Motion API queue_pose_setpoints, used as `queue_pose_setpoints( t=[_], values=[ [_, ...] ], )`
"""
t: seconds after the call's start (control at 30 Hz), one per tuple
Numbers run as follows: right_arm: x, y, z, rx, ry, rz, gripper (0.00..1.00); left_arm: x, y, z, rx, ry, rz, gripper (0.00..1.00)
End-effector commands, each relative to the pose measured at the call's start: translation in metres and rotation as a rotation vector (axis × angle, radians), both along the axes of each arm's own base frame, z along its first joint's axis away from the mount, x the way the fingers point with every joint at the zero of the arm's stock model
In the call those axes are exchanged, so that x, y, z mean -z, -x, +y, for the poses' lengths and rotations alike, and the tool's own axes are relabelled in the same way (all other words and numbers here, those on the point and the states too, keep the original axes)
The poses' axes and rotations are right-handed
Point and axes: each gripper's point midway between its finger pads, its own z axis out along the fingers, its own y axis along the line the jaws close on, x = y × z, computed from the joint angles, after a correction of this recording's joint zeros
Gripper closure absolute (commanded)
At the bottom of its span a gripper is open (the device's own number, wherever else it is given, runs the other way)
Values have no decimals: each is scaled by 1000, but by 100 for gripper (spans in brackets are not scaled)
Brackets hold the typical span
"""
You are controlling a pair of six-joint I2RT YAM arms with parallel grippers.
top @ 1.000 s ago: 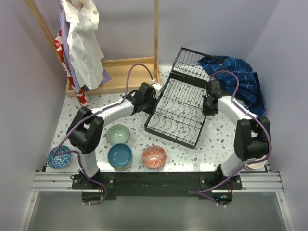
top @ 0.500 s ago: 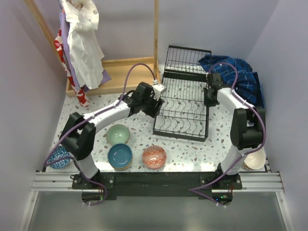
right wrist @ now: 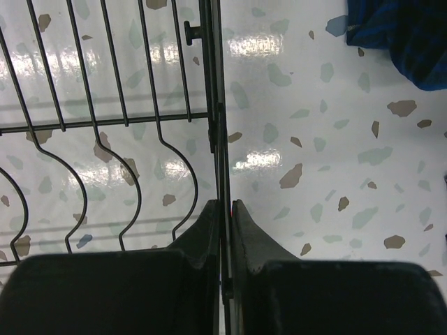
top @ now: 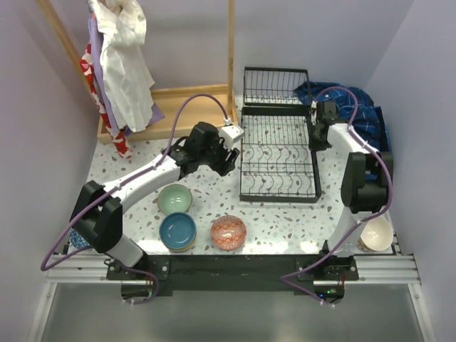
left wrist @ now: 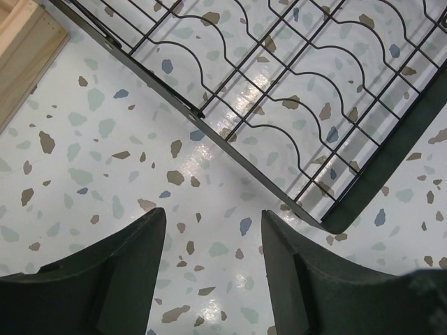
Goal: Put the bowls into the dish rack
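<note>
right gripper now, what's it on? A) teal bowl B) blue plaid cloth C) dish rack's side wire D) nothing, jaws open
C: the right wrist view shows the right gripper pinched shut on the side wire of the dish rack, which runs straight between its fingers.

You're looking at a white terrazzo table [top: 285,221] with grey, brown and green chips. Pale lilac walls close it in: back [top: 299,35], left [top: 35,128], right [top: 420,107].

- Upper left of frame: wooden clothes stand [top: 189,96], with a white garment [top: 125,64] hanging over red patterned cloth [top: 92,78].
- Upper right: crumpled blue plaid cloth [top: 374,117] against the wall.
- Bottom: aluminium rail [top: 71,269], grey surface [top: 228,313] below it.
- Wrist views: bright glare patches [right wrist: 255,160] on the glossy tabletop.
</note>
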Motion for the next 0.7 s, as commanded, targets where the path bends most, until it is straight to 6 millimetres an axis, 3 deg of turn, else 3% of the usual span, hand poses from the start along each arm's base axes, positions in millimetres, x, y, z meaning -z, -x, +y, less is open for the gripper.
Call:
queue_pose_setpoints(
  t=[0.0,0.13,0.17,0.23,0.53,0.6,0.67],
  values=[
    [-5,-47,-1,66,-43,-158,100,-21,-9,-3,17,12,-83,38],
    [-10,-59,-2,54,-34,-188,100,-21,-9,-1,39,-12,-101,37],
    [-12,-61,-16,79,-32,-198,100,-21,-10,0,47,-21,-111,36],
    [-14,-67,-21,80,-28,-204,100,-19,-9,2,59,-35,-117,35],
    [-19,-84,-22,86,-49,-236,100,-17,-4,0,109,-43,-123,33],
    [-25,-79,-21,84,-51,-236,86,-18,0,0,134,-43,-125,33],
    [-35,-73,-20,70,-50,-241,65,-22,3,3,157,-60,-132,31]
  ],
)
